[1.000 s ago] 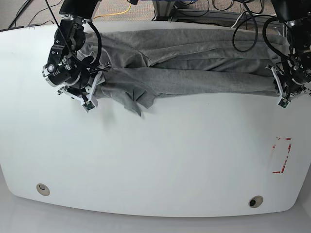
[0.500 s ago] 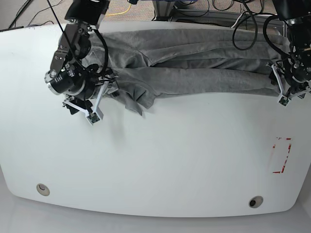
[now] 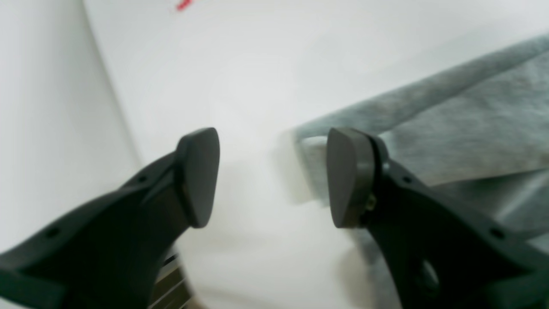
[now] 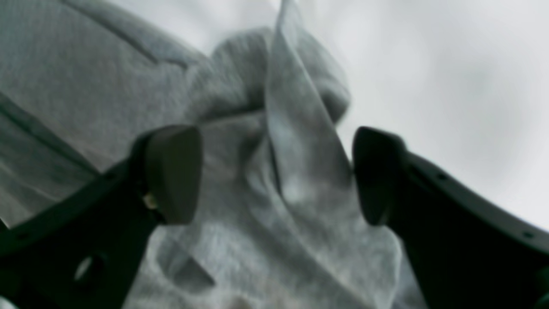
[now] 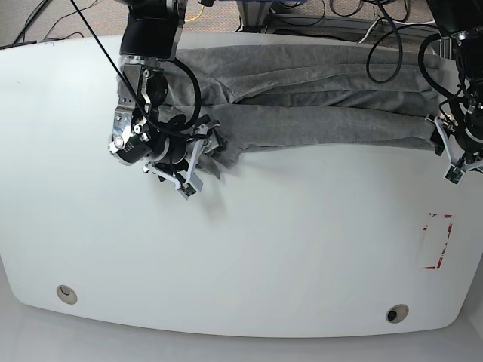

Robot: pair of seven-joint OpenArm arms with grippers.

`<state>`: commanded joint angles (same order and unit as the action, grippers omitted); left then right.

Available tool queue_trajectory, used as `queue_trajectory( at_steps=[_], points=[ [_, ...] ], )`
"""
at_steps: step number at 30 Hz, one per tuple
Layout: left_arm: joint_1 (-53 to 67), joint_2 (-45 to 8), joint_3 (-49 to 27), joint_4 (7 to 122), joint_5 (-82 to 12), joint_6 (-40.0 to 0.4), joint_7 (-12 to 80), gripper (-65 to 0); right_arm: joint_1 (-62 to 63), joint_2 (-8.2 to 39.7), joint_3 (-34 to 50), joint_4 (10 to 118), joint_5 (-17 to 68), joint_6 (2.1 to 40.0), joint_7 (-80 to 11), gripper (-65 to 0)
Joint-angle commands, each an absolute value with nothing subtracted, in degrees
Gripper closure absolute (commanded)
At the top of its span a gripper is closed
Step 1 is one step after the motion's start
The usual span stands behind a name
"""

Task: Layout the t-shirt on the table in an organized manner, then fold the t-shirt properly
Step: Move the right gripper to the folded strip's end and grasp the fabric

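- Blur softens both wrist views; cloth weave and edges are hard to read, and no lettering shows on the t-shirt (image 5: 302, 90) in any view.
- T-shirt lies bunched in a long band across the far side of the surface (image 5: 249, 249), folded over itself lengthwise; its far edge runs close to the surface's rim.
- Right hand (image 4: 274, 176): fingers apart, a raised fold of grey cloth standing between them; contact with either pad cannot be told. In the base view this arm covers the shirt's near corner on that view's left.
- Left hand (image 3: 272, 176): fingers apart, nothing between them but bare white surface; the shirt's hem corner sits just beside one finger (image 3: 347, 176), partly hidden behind it.
- Red tape outline (image 5: 438, 241) sits near the surface's edge, well apart from the shirt; two round holes (image 5: 66, 293) lie along the near edge.
- Cables (image 5: 302, 15) trail on the floor beyond the far rim, cut off by the frame.
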<state>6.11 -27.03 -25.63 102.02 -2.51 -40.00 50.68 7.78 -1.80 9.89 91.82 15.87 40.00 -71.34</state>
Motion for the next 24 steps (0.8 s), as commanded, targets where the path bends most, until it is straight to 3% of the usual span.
queue_trajectory(
  at_steps=[2,4,8,19,24],
  points=[
    [5.6,-27.1,-25.6,102.0,-2.5,-40.0,50.7,-37.1,7.9,-1.7,9.9,90.7,15.9,40.0,-70.7,-30.1],
    [5.2,-27.1,-25.7,102.0,-2.5,-40.0,50.7,-37.1,8.6,-1.7,9.9,90.2,15.9,40.0,-70.5,-19.5],
    [5.2,-27.3,-25.7,102.0,-2.5,-40.0,50.7,-37.1,8.7,-1.8,9.9,91.1,15.9,40.0,-70.8,-8.1],
    [5.1,-27.1,-25.6,101.7,-2.5,-40.0,50.5,-37.1,7.8,-3.6,9.8,103.0,16.3,40.0,-78.6,-6.7],
    [5.1,-27.1,-25.5,100.5,-2.5,-40.0,50.5,-37.1,6.1,-2.9,9.9,105.8,24.5,40.0,-80.0,-6.5]
  ],
)
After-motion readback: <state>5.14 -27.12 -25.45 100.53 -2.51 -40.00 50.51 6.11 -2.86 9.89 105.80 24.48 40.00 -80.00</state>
